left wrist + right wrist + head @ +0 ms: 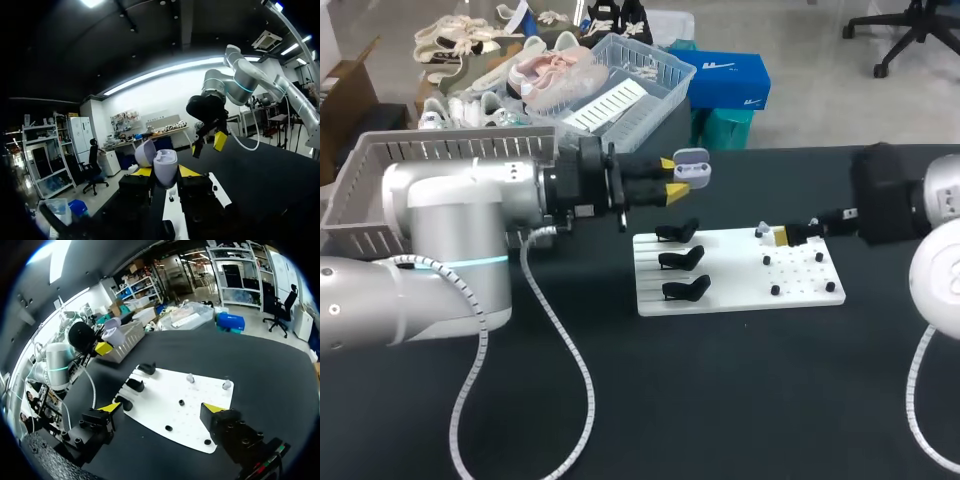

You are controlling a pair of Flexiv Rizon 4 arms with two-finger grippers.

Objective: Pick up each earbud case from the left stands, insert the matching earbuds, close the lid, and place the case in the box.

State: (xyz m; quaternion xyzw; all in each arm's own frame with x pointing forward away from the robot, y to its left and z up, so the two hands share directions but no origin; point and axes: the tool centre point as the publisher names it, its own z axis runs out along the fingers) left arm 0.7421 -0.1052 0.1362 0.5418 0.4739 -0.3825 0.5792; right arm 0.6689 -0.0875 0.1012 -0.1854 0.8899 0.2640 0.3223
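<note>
Your left arm (440,215) and right arm (942,240) are silver-grey, the left ringed in teal light, each with a black wrist, yellow-tipped jaws and a trailing white spiral-wrapped cable (582,385).

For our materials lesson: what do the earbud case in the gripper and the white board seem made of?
Earbud case: probably smooth pale plastic, soft sheen on its rounded shell. White board: likely rigid plastic or painted sheet; flat, matte, evenly white.
</note>
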